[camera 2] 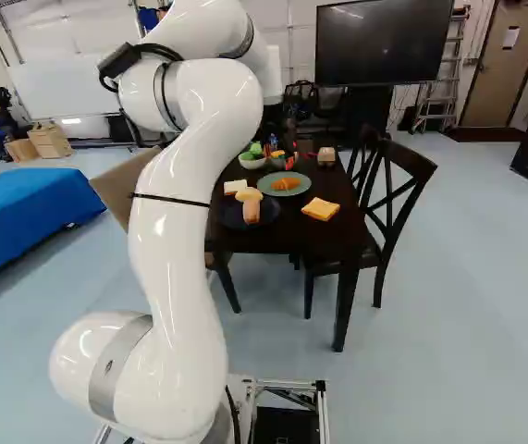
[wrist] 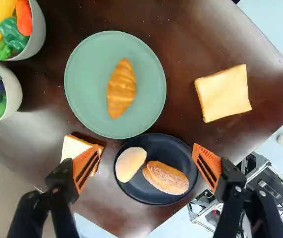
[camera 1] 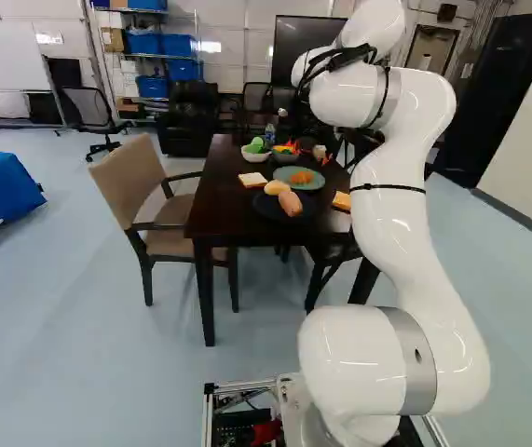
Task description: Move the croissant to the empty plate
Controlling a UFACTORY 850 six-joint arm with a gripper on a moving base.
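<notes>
The gripper (wrist: 146,162) is open above the table, its orange-padded fingers wide apart with nothing gripped. In the wrist view the golden croissant (wrist: 121,89) lies on a green plate (wrist: 148,111), ahead of the fingers. A dark plate (wrist: 153,197) holds a pale round roll (wrist: 131,164) and a longer dusted roll (wrist: 166,177); it shows between the fingers, beside the green plate. The right base view also shows the croissant (camera 2: 285,184) on its green plate. The arm hides much of the gripper in the base views, where its fingers cannot be made out.
One bread slice (wrist: 224,94) lies on the dark table (wrist: 191,29); another (wrist: 74,148) is partly behind a finger. Two bowls (wrist: 40,32) (wrist: 13,94) of toy vegetables stand beyond the green plate. Chairs (camera 1: 144,177) (camera 2: 398,185) flank the table.
</notes>
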